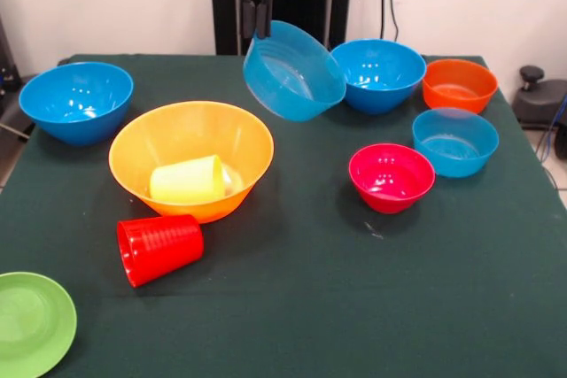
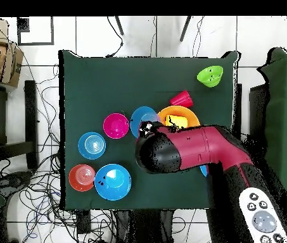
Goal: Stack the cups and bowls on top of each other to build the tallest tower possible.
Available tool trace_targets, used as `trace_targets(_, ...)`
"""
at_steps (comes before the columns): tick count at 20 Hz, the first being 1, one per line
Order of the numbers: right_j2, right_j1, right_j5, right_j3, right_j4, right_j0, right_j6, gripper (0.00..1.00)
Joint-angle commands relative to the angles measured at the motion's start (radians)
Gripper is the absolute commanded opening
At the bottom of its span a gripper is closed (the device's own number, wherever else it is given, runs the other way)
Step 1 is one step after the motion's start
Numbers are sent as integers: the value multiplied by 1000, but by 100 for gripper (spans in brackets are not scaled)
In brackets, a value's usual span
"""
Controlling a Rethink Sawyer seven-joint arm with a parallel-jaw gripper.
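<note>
The black gripper (image 1: 259,17) is clamped on the rim of a pale translucent blue plastic bowl (image 1: 292,73), which hangs tilted in the air above the green table (image 1: 354,289). The big glossy yellow-orange bowl (image 1: 190,158) holds the yellow tumbler (image 1: 188,181) on its side; the ribbed red tumbler (image 1: 159,248) lies just beside it

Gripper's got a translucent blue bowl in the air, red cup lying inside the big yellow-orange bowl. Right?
One slip: the cup lying inside the big yellow-orange bowl is the yellow cup. The red cup lies on its side on the table beside it. The front view shows this. The gripper does hold the translucent blue bowl aloft.
</note>
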Motion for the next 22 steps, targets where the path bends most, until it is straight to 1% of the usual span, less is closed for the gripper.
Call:
trace_targets(1,102,67,-58,91,-82,-36,-237,0)
trace_targets(3,134,70,-53,100,-71,-76,-261,0)
trace_targets(6,177,65,-10,97,-71,-136,-319,0)
trace_targets(10,214,80,31,71,-99,-190,-375,0)
trace_targets(13,238,92,57,51,-112,-218,-413,0)
trace_targets(16,251,104,71,36,-129,-235,-434,0)
trace_targets(19,249,106,74,29,-147,-227,-426,0)
trace_targets(22,238,107,59,35,-157,-210,-397,0)
